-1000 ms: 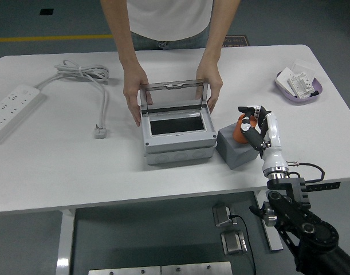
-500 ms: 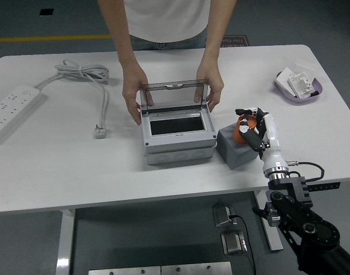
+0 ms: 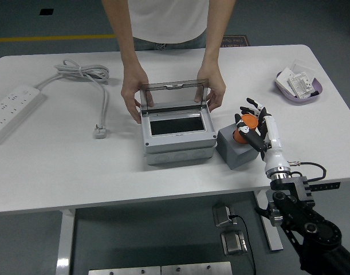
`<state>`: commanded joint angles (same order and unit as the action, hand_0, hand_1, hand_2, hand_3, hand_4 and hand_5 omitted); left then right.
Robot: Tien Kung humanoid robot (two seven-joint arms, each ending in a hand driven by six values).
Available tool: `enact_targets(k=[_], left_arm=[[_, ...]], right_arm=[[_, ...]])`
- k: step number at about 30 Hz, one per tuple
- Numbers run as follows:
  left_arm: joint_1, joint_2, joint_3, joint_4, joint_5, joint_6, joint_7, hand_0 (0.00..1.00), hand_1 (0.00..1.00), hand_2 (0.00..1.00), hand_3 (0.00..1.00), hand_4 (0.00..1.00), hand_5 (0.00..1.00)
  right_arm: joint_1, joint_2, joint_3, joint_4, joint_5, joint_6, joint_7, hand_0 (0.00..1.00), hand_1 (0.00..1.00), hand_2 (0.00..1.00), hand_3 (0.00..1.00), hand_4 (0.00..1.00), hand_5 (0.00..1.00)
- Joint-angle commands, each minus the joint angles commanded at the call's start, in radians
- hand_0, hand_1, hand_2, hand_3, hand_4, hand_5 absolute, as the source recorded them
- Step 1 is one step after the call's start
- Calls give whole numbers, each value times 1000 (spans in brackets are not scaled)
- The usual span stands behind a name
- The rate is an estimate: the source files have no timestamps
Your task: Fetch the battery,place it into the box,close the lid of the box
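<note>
The right hand [image 3: 252, 123], right of centre in the frame, has its fingers spread open beside the orange battery [image 3: 244, 125], which sits on top of a small grey block [image 3: 235, 148] just right of the box [image 3: 179, 133]. The step in hand looks like the fetch: the grip should close firmly around the battery's body and lift straight up off the block before any sideways travel, so the block is not dragged or tipped. The move to the box is short and leftward.

The grey box stands at centre with its clear lid [image 3: 173, 95] upright. A person at the far side steadies it, one hand [image 3: 133, 94] at its left and one hand [image 3: 214, 91] at its right. Its dark inside appears empty. In the upper right, a purple dish [image 3: 282, 87] holds small white parts. No left hand shows.
</note>
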<state>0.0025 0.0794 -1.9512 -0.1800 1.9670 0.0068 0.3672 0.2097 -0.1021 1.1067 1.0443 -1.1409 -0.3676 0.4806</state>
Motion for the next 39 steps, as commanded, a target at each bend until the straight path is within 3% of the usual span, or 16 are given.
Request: enact_targets(k=[1, 7, 39], left_arm=[[0, 0, 0, 0, 0, 0, 0, 666, 683, 669, 728, 812, 267], [-1, 0, 1, 0, 1, 0, 1, 667, 683, 669, 724, 812, 266], [-5, -1, 12, 0, -2, -1, 2, 665, 685, 668, 713, 801, 255]], right_arm=[[0, 0, 0, 0, -1, -1, -1, 879, 818, 818, 948, 998, 674], [3, 0, -1, 3, -9, -11, -10, 882, 820, 824, 964, 998, 688], [23, 5, -40, -18, -39, -23, -37, 856, 803, 804, 933, 992, 643]])
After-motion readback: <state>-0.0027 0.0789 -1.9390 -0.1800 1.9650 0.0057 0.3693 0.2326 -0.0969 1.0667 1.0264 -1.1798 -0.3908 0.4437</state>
